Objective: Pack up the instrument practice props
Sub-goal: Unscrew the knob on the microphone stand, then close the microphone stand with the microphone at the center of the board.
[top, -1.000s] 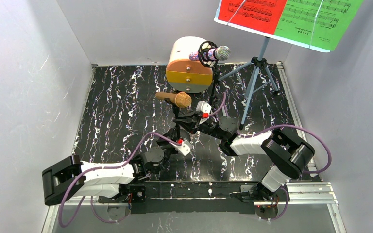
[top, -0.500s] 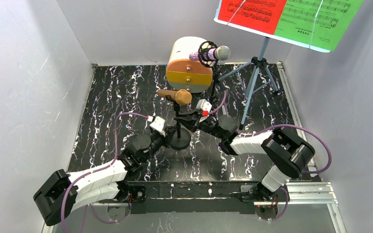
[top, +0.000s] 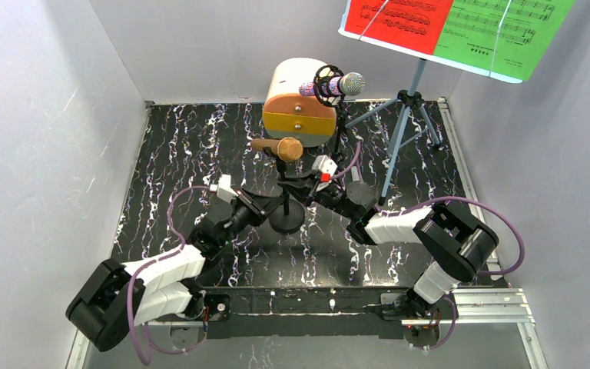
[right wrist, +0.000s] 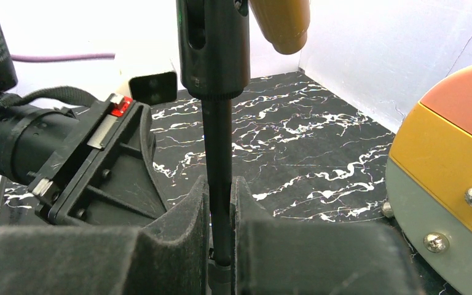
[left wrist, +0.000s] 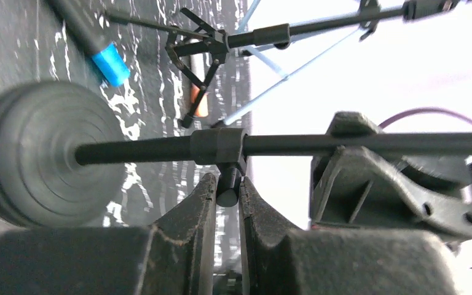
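The worktop (top: 184, 154) is black, streaked with white marble veins. The gold microphone (top: 280, 147) has a brown handle; the purple microphone (top: 336, 84) has a silver head. The microphone stand (top: 285, 221) is black. The music tripod (top: 396, 150) is pale blue, carrying a red sheet (top: 399, 19) and a green sheet (top: 499, 34), both printed with black notes. The round cabinet (top: 299, 123) is cream on top, its front banded orange, yellow and grey.
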Action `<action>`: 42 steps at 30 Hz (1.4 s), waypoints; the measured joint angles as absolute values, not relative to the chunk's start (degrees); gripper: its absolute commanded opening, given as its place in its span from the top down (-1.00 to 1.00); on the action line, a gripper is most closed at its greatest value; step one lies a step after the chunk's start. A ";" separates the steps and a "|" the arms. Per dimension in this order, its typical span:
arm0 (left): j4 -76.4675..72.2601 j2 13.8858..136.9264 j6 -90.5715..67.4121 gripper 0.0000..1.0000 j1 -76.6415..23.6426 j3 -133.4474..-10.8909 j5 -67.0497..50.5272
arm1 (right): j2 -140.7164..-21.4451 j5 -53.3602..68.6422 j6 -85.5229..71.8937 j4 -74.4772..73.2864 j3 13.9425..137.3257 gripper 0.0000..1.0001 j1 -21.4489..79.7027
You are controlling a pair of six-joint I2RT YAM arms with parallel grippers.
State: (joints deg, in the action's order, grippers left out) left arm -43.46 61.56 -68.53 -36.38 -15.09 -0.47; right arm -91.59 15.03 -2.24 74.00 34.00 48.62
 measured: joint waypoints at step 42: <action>-12.14 42.33 -42.76 -0.33 -34.11 -28.60 4.43 | -92.86 19.68 -2.61 67.88 32.93 0.97 50.11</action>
